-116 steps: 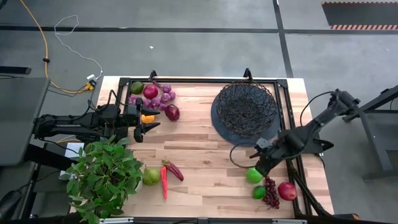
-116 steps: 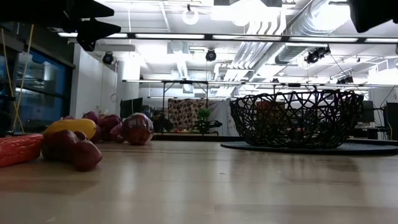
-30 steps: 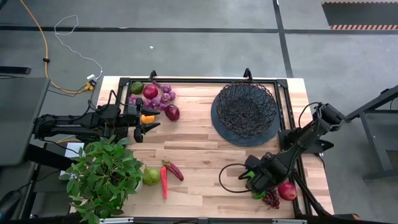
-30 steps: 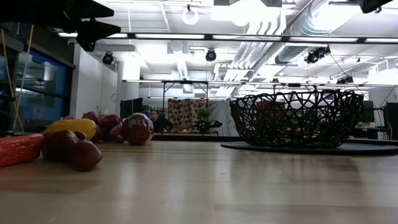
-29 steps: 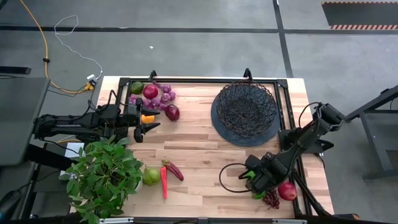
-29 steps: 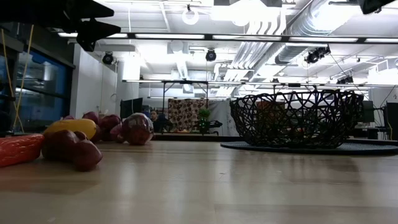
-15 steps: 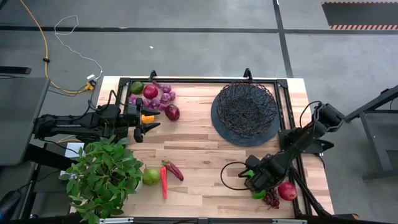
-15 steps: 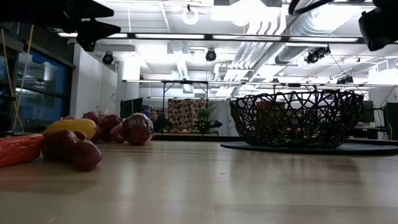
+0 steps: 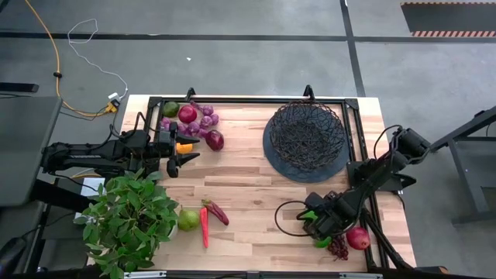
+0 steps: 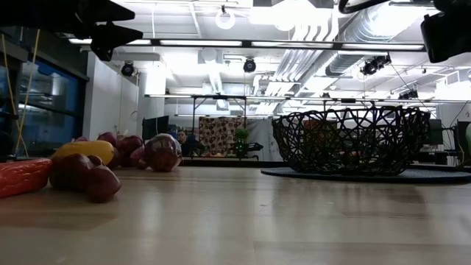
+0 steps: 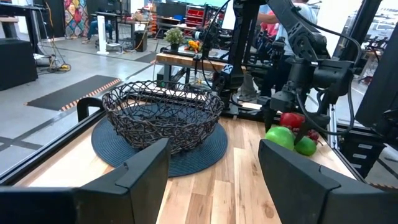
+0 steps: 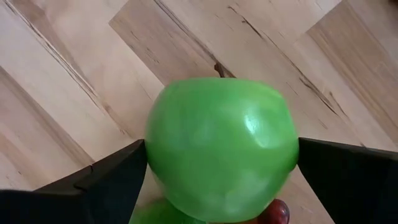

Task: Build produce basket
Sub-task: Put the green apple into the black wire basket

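The black wire basket point(image 9: 306, 139) point(image 11: 161, 118) stands on its dark round base at the far right. My right gripper point(image 9: 315, 221) point(image 12: 221, 168) is at the near right, open around a green apple-like fruit point(image 12: 221, 146) point(image 11: 280, 137). Beside it a lime point(image 9: 322, 242), a grape bunch point(image 9: 338, 246) and a red apple point(image 9: 357, 237) lie on the table. My left gripper point(image 9: 182, 155) point(image 11: 214, 180) hovers open at the far left, next to grapes, red apples, a lime and an orange point(image 9: 194, 122). A green pear point(image 9: 188, 220) and red chillies point(image 9: 208, 221) lie near left. My right gripper straddles the green fruit across its widest part point(image 12: 155, 155), one finger point(image 12: 106, 180) on each side, coming from above and pointing down. The stem side faces sideways. The fruit still rests on the wood, with the lime and grapes close by.
A leafy potted plant point(image 9: 132, 221) fills the near left corner. A black frame rail point(image 9: 360, 155) runs along the table's far and right edges. A cable loop point(image 9: 283, 221) hangs from the right arm. Bare wood lies between basket and chillies.
My right gripper, open throughout, has drifted slightly toward the table's right edge and come down; its arm now shows larger in the low view's upper right corner.
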### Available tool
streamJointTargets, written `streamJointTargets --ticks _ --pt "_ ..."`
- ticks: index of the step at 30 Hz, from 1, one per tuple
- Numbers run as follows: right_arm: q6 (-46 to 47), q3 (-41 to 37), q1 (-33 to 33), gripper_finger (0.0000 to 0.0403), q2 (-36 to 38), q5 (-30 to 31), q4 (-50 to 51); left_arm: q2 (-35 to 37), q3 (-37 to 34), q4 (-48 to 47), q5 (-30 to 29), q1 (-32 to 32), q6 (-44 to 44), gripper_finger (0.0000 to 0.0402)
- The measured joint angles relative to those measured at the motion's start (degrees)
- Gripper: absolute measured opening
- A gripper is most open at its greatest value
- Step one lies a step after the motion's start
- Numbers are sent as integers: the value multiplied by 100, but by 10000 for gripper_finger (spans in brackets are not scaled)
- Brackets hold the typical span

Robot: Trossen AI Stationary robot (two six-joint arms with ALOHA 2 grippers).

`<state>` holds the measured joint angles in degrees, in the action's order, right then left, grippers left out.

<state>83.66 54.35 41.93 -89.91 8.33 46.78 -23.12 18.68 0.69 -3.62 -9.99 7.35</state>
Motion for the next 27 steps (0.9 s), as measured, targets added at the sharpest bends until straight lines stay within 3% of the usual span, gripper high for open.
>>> streamJointTargets --ticks 6,17,24,27 --pt "-9 -2 -4 370 7 -30 2 1 0 0 0 -1 0 236" --pt "-162 -39 -7 324 232 -70 199 -2 0 0 -1 -1 0 236" --pt "-1761 -35 -26 322 304 -26 -885 1 0 0 -2 2 0 236" --pt "-2739 -28 -268 321 306 375 -1715 0 0 -2 -2 1 0 236"
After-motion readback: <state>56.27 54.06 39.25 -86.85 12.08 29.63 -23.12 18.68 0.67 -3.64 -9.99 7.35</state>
